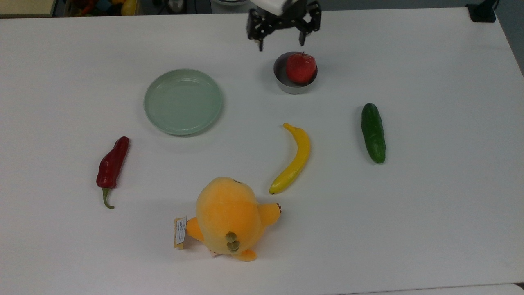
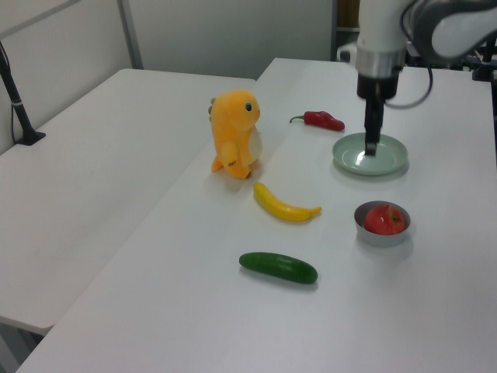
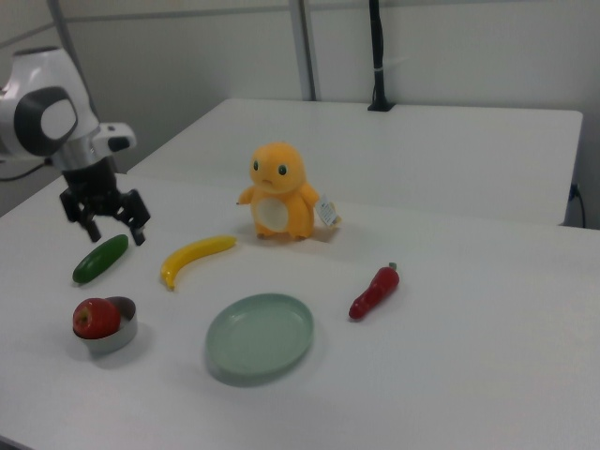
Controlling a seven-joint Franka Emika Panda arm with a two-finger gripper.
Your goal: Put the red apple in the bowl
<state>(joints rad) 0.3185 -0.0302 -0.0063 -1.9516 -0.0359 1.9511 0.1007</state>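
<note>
Glossy red skin on the apple [image 1: 301,67] reads as smooth and probably slick; it looks rigid, small and light, likely a plastic replica, though that's a guess from the sheen. It sits inside the bowl [image 1: 282,82], stem up, leaning toward the top view's right side of the rim, top half poking above the straight grey wall. Same in the left view: apple [image 2: 385,220] nested in bowl [image 2: 371,233], and in the right view: apple [image 3: 96,318] in bowl [image 3: 120,336]. The claw [image 1: 282,37] hangs above the table [image 1: 430,205], clear of the bowl, spread wide and holding nothing; the right view shows the claw [image 3: 105,217] the same way, both fingers apart. Task looks done as far as placement goes. If a regrip were needed: pinch across the widest part of the apple, just above the rim, fingers square to the round sides so it can't squirt out; avoid the stem. The bowl wall leaves little room on the right side, so come in from straight above. The bowl looks like thin metal, light, and would probably slide on the table if nudged. Banana [image 1: 292,159] and cucumber [image 1: 373,132] are well apart, no interference.
</note>
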